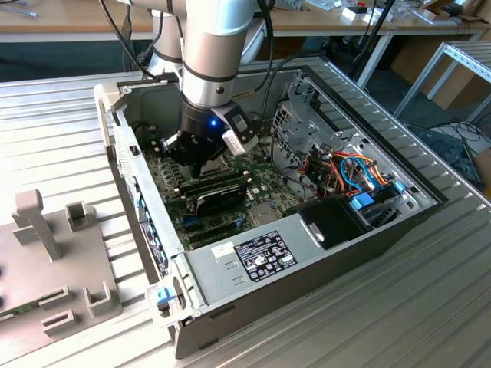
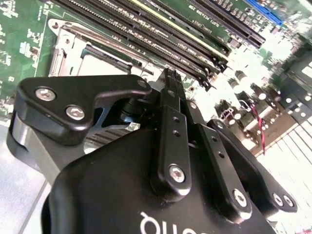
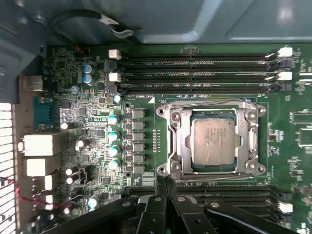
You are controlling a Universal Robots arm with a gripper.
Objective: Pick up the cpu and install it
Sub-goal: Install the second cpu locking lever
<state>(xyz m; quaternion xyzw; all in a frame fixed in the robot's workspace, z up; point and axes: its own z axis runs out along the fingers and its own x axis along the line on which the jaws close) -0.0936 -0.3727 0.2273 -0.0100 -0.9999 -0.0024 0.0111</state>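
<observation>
Gripper (image 3: pixel 165 187) fingertips pressed together, cpu (image 3: pixel 215 142) seated in socket (image 3: pixel 212 138)

Even daylight outside; case interior (image 1: pixel 230 192) shadowed; board's edge (image 2: pixel 273 87) glare-blown, blurred in second wrist view.

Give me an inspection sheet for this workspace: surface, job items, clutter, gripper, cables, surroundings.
Surface: ribbed metal table carrying an open computer case.
Job items: cpu lies flat in the motherboard socket, apart from the gripper.
Clutter: grey fixture plate at the exterior view's left.
Gripper: gripper shut, empty, over the memory slots beside the socket.
Cables: orange and blue cable bundle in the case; black cables along the arm.
Surroundings: wooden benches behind.
</observation>
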